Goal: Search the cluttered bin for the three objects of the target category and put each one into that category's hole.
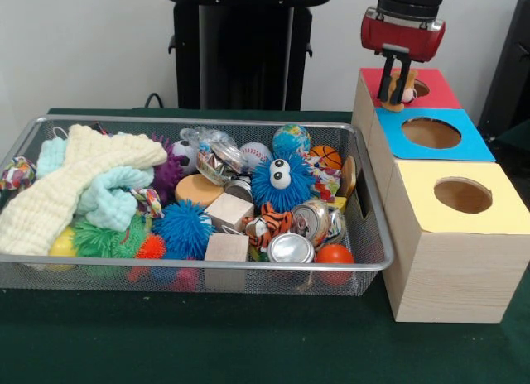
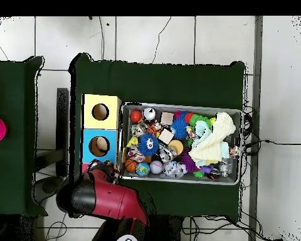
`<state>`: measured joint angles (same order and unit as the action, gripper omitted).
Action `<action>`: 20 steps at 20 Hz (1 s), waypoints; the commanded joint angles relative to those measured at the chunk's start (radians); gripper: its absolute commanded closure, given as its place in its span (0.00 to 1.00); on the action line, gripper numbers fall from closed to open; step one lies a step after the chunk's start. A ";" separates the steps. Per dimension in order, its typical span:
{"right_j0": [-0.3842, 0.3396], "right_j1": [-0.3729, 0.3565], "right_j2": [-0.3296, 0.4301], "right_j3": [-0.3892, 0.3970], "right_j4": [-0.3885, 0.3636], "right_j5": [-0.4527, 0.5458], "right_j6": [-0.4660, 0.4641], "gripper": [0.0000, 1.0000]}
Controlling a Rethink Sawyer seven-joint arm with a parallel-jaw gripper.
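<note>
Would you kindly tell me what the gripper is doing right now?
Gripper: shut on the tan-orange toy, held just above the hole in the red-topped box.

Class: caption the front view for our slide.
Red Sawyer gripper holds a tan-orange toy animal over the red-topped box's round hole, beside the cluttered silver wire-mesh bin.

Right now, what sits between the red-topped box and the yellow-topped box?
The blue-topped box, with its own round hole. The front view shows the three boxes, red-topped box to yellow-topped box, in one row beside the bin.
</note>
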<state>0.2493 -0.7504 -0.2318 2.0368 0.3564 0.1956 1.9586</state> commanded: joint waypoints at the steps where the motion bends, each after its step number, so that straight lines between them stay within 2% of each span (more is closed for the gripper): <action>1: -0.023 0.013 0.126 0.097 0.051 -0.067 0.255 1.00; 12: -0.082 -0.002 0.197 0.172 0.039 -0.134 0.257 1.00; 20: -0.049 0.009 0.195 0.200 0.049 -0.171 0.283 1.00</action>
<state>0.1945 -0.7900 -0.1488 2.1387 0.3599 0.0536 1.9590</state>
